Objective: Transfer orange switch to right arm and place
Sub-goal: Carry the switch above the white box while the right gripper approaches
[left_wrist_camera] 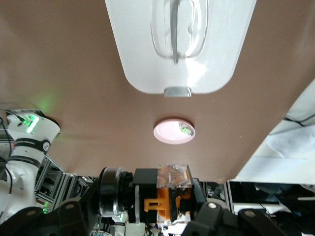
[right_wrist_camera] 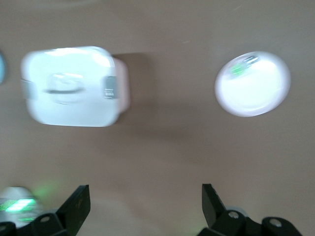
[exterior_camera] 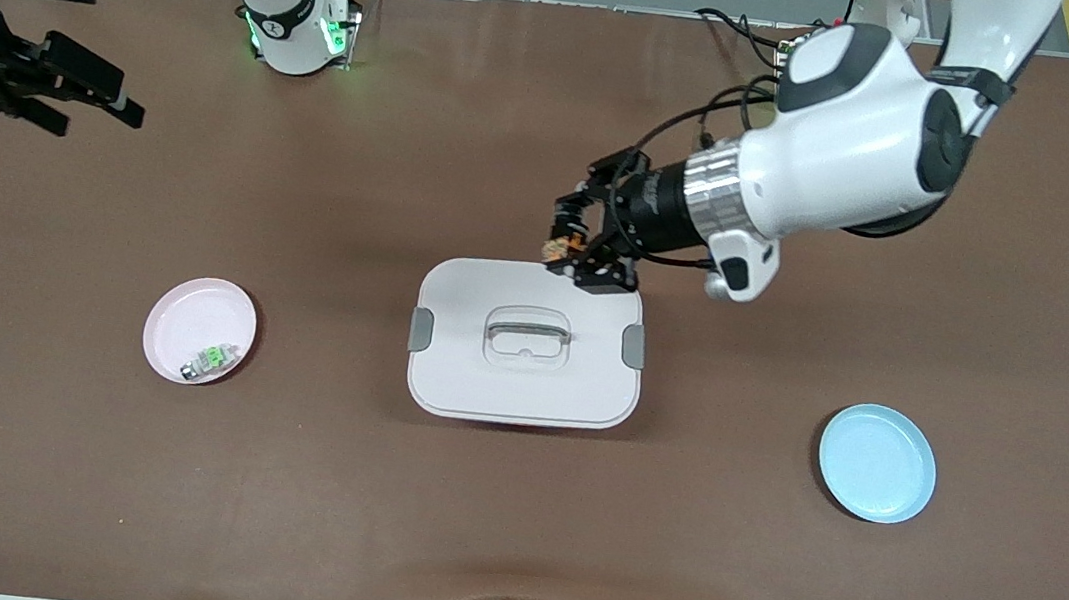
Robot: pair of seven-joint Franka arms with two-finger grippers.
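Observation:
My left gripper (exterior_camera: 568, 249) is shut on the orange switch (exterior_camera: 561, 246), a fairly large black part with an orange face. It holds the switch in the air over the edge of the white lidded box (exterior_camera: 496, 286) that lies toward the robots' bases. In the left wrist view the switch (left_wrist_camera: 170, 194) sits clamped between the fingers, its orange face and clear cap showing. My right gripper (exterior_camera: 79, 99) is open and empty, up over the bare table at the right arm's end. Its fingers (right_wrist_camera: 78, 204) stand wide apart over the brown surface.
The white box has a clear handle on its lid and grey latches, and also shows in both wrist views (left_wrist_camera: 142, 49) (right_wrist_camera: 74, 86). A pink plate (exterior_camera: 186, 311) holds a small silvery green-faced part (exterior_camera: 210, 361). A blue plate (exterior_camera: 876, 463) lies toward the left arm's end.

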